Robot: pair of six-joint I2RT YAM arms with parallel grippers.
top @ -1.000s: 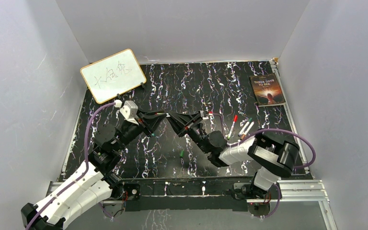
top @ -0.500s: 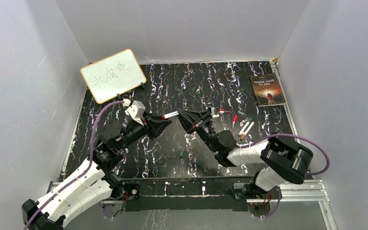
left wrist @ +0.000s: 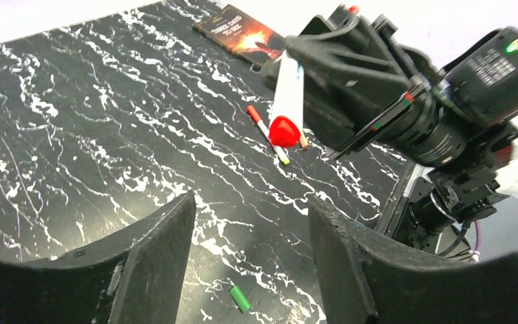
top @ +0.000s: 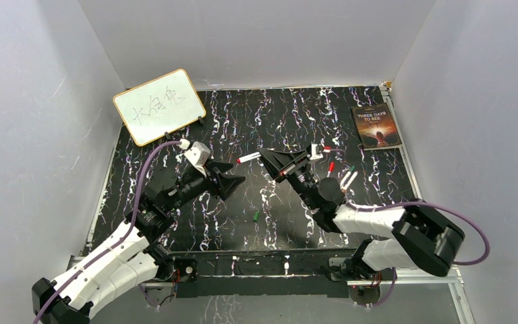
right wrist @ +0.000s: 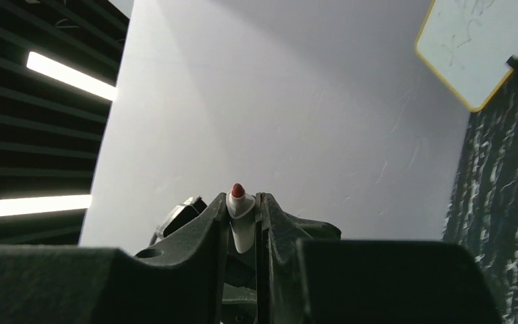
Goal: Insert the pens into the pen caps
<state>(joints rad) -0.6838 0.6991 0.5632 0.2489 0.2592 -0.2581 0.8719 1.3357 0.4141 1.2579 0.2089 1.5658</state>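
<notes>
Where the right gripper (top: 266, 156) clamps it, the pen (top: 248, 158) hangs above the table (top: 256, 115), nearly level. Its long axis runs left to right in the top view with a slight tilt, and its red end points toward the left gripper (top: 237, 173). The right fingers (right wrist: 212, 223) are drawn in narrow on the white barrel, which sits pinched between them in the right wrist view with the red tip poking out past their ends. The left fingers (left wrist: 155, 263) stand well apart with nothing between them, and the pen's red end is near the gap but clear of both. On the black, white-streaked table, a green pen cap (top: 255, 217) lies alone toward the near edge, and loose pens (top: 346, 179) lie beyond the right gripper. A book (top: 376, 126) lies flat at the far right corner, a whiteboard (top: 159, 106) leans at the far left, and pale walls (top: 256, 40) close in three sides
</notes>
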